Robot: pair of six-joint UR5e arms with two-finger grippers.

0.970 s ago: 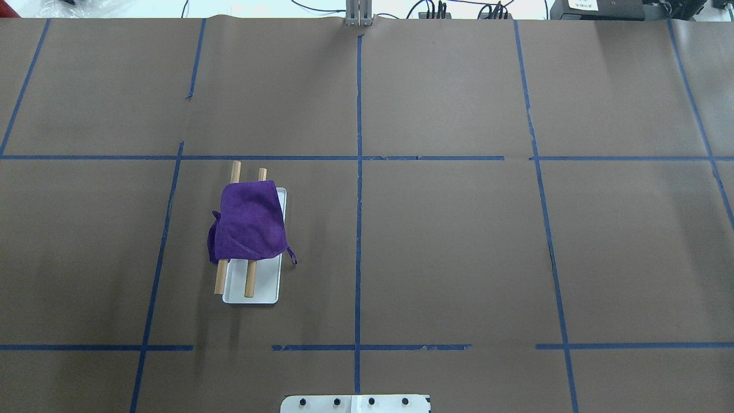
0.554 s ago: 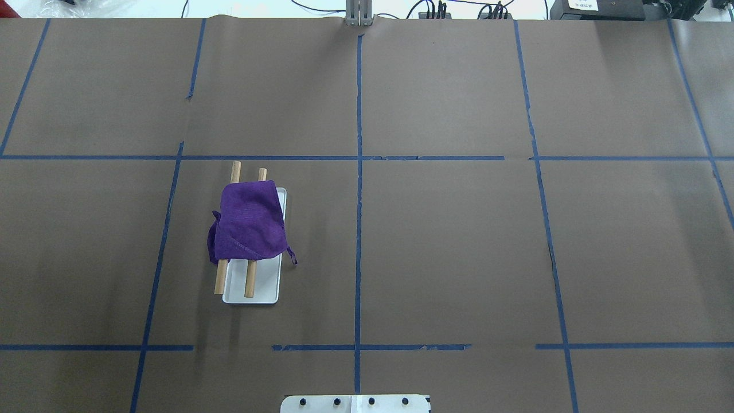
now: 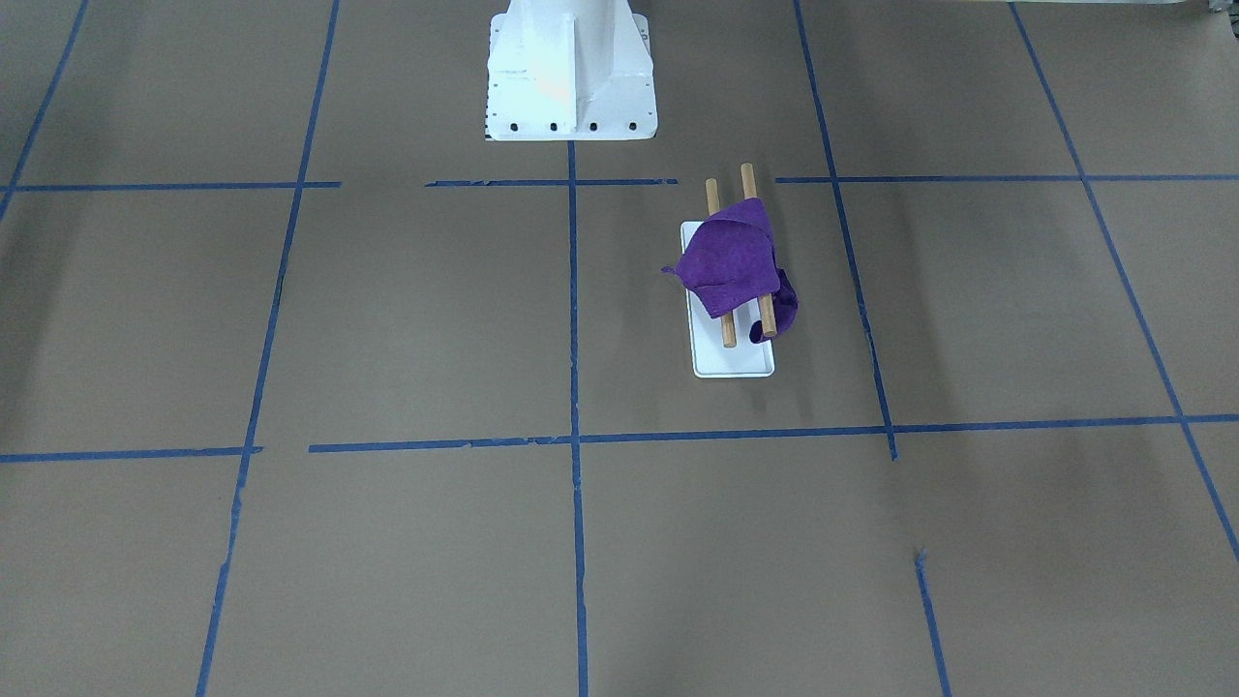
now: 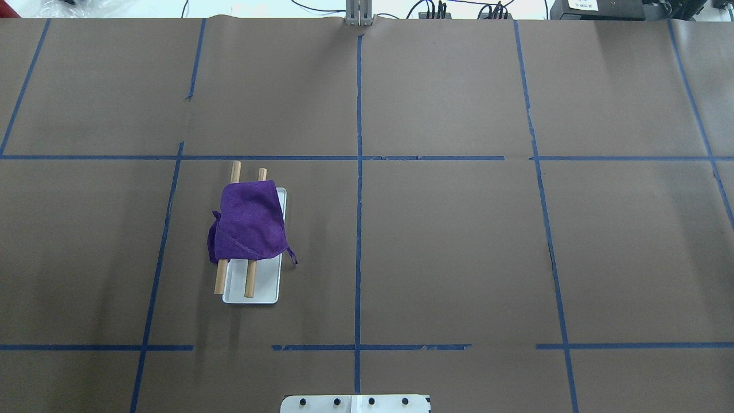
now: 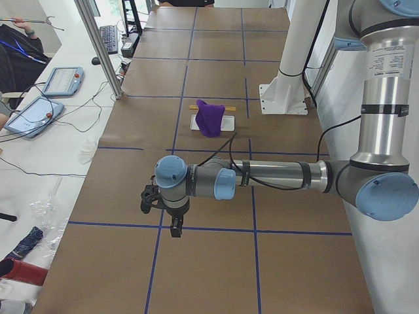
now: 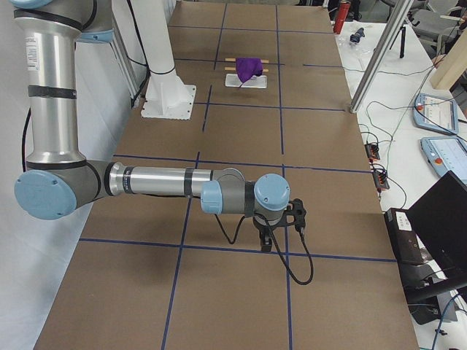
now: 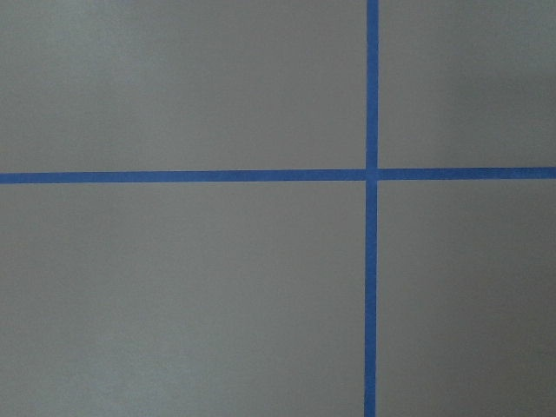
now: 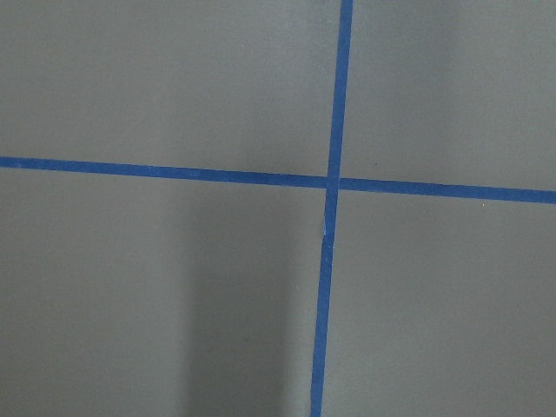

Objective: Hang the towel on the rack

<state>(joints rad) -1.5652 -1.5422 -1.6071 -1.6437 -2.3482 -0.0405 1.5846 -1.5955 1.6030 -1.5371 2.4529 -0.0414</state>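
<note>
A purple towel (image 4: 249,221) lies draped over both brown wooden rods of the rack (image 4: 250,279), whose flat white base (image 4: 261,289) stands on the table's left half. One part of the towel hangs down on the outer side. Towel (image 3: 731,257) and rack base (image 3: 736,360) also show in the front view and, small, in the side views (image 5: 209,116) (image 6: 249,68). My left gripper (image 5: 177,229) hangs over the table far from the rack. My right gripper (image 6: 266,244) hangs at the other end. I cannot tell whether either is open or shut.
The table is covered in brown paper with a grid of blue tape (image 4: 359,172). The white robot pedestal (image 3: 569,68) stands at the near middle edge. Both wrist views show only paper and tape crossings (image 7: 372,174) (image 8: 332,182). Tablets and cables (image 5: 62,82) lie beyond the table.
</note>
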